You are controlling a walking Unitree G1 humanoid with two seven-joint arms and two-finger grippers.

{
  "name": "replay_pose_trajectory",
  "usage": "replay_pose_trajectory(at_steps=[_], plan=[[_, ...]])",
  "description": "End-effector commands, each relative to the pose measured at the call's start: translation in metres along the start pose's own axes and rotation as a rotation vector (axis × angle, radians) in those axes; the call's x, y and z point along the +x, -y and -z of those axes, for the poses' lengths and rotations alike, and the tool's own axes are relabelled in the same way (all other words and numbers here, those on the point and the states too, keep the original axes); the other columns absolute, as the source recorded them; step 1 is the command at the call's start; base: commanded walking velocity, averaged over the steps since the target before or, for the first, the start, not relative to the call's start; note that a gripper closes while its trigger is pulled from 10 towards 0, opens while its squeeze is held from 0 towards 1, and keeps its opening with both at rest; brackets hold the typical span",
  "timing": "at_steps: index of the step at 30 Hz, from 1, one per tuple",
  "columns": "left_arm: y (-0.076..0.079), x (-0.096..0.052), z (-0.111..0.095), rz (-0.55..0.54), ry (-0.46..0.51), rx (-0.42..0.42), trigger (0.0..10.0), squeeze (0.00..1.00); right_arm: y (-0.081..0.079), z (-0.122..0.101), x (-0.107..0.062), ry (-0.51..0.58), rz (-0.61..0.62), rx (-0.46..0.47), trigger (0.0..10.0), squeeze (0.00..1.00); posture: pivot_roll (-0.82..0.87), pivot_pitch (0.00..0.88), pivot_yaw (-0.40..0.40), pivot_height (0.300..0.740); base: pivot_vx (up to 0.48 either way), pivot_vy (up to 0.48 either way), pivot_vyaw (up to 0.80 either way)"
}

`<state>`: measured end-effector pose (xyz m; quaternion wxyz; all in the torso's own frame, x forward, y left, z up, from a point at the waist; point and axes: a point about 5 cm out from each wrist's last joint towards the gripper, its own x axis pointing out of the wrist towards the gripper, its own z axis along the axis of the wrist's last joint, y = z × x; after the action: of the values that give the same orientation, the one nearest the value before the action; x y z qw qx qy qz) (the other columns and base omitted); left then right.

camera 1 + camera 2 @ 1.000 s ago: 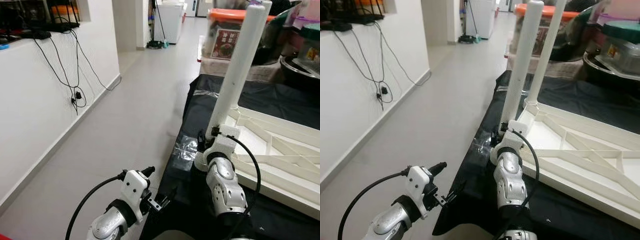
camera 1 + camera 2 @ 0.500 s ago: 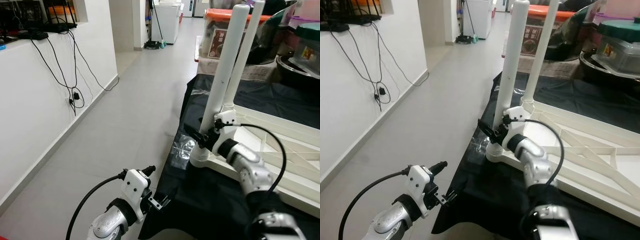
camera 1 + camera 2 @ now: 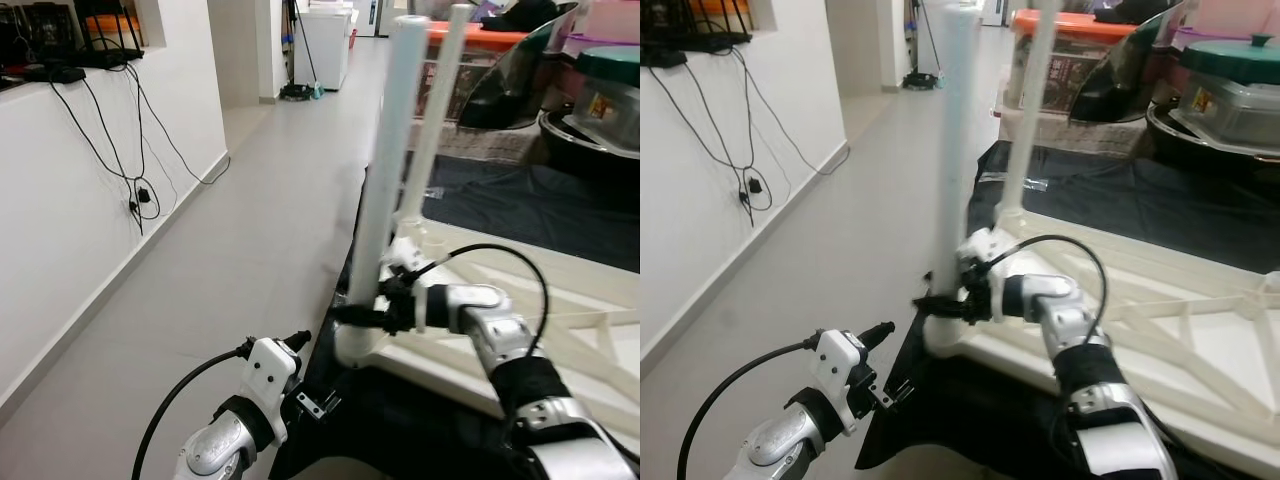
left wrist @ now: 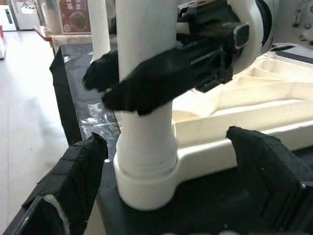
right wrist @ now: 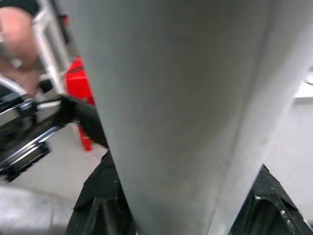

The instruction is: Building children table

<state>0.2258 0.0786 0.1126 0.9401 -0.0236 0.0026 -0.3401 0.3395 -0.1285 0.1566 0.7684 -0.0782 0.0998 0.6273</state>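
The near leg [image 3: 385, 170] is blurred, its base pinched by the right gripper [image 3: 352, 314] reaching left, while the left gripper [image 3: 318, 404] hangs low, spread.

The robot's right silver arm reaches forward and bends inward across its front, a black cable looping over the wrist. Its right gripper [image 3: 362, 314] points toward the robot's left, and its two long black fingers [image 4: 146, 83] close around the lower part of an upright white plastic table leg [image 3: 385, 180], one finger on either side, just above the leg's base. The left silver arm is held low, in front of the robot's left side, forearm angled forward with a black cable arcing from its white wrist. The left gripper [image 3: 322, 402] sits below and near the right gripper, its black padded fingers [image 4: 73, 181] spread apart, holding nothing.
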Motion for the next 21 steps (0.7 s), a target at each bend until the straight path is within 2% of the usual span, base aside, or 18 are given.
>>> replay_pose_trajectory(at_steps=[1,5,6,7,9,11,12,13,14,16,17,18,19,20,21], plan=[[0.000,-0.001,0.002,-0.006,-0.011,-0.017,10.0,0.00,-0.004,0.008,0.005,-0.048,-0.053,0.022,0.0,0.00,0.08,0.000,-0.042,0.740,0.000,0.000,0.00],[0.000,-0.001,0.003,-0.002,-0.013,-0.019,10.0,0.00,-0.001,0.005,0.003,-0.018,-0.001,-0.008,0.0,0.00,0.08,0.000,-0.038,0.740,0.000,0.000,0.00],[0.000,-0.002,0.003,0.001,-0.014,-0.020,10.0,0.00,0.001,0.003,0.001,0.018,0.065,-0.020,0.0,0.00,0.08,0.000,-0.036,0.740,0.000,0.000,0.00],[0.000,-0.002,0.003,0.001,-0.014,-0.020,10.0,0.00,0.001,0.003,0.001,0.018,0.065,-0.020,0.0,0.00,0.08,0.000,-0.036,0.740,0.000,0.000,0.00],[0.000,-0.002,0.004,0.006,-0.017,-0.020,10.0,0.00,0.009,0.007,-0.001,0.058,0.264,0.010,0.0,0.00,0.07,0.000,-0.034,0.740,0.000,0.000,0.00],[0.000,-0.002,0.004,0.006,-0.017,-0.020,10.0,0.00,0.009,0.007,-0.001,0.058,0.264,0.010,0.0,0.00,0.07,0.000,-0.034,0.740,0.000,0.000,0.00],[0.000,-0.002,0.004,0.006,-0.017,-0.021,10.0,0.00,0.012,0.010,-0.002,0.074,0.379,0.023,0.0,0.00,0.07,0.000,-0.033,0.740,0.000,0.000,0.00],[0.000,-0.002,0.004,0.006,-0.017,-0.021,10.0,0.00,0.012,0.010,-0.002,0.074,0.379,0.023,0.0,0.00,0.07,0.000,-0.033,0.740,0.000,0.000,0.00],[0.000,-0.003,0.004,0.007,-0.019,-0.021,10.0,0.00,0.019,0.016,-0.005,0.088,0.588,0.090,0.0,0.00,0.07,0.000,-0.030,0.740,0.000,0.000,0.00],[0.000,-0.003,0.004,0.007,-0.019,-0.021,10.0,0.00,0.019,0.016,-0.005,0.088,0.588,0.090,0.0,0.00,0.07,0.000,-0.030,0.740,0.000,0.000,0.00],[0.000,-0.003,0.004,0.009,-0.020,-0.022,10.0,0.00,0.027,0.023,-0.015,0.088,0.874,0.142,0.0,0.00,0.07,0.000,-0.029,0.740,0.000,0.000,0.00],[0.000,-0.003,0.004,0.009,-0.020,-0.022,10.0,0.00,0.027,0.023,-0.015,0.088,0.874,0.142,0.0,0.00,0.07,0.000,-0.029,0.740,0.000,0.000,0.00],[0.000,-0.003,0.004,0.012,-0.021,-0.021,10.0,0.00,0.025,0.032,-0.029,0.108,1.213,0.231,0.0,0.00,0.07,0.000,-0.028,0.740,0.000,0.000,0.00],[0.000,-0.003,0.004,0.012,-0.021,-0.021,10.0,0.00,0.025,0.032,-0.029,0.108,1.213,0.231,0.0,0.00,0.07,0.000,-0.028,0.740,0.000,0.000,0.00],[-0.001,-0.003,0.005,0.014,-0.023,-0.021,10.0,0.00,0.015,0.041,-0.038,0.120,1.470,0.321,0.0,0.00,0.07,0.000,-0.026,0.740,0.000,0.000,0.00]])
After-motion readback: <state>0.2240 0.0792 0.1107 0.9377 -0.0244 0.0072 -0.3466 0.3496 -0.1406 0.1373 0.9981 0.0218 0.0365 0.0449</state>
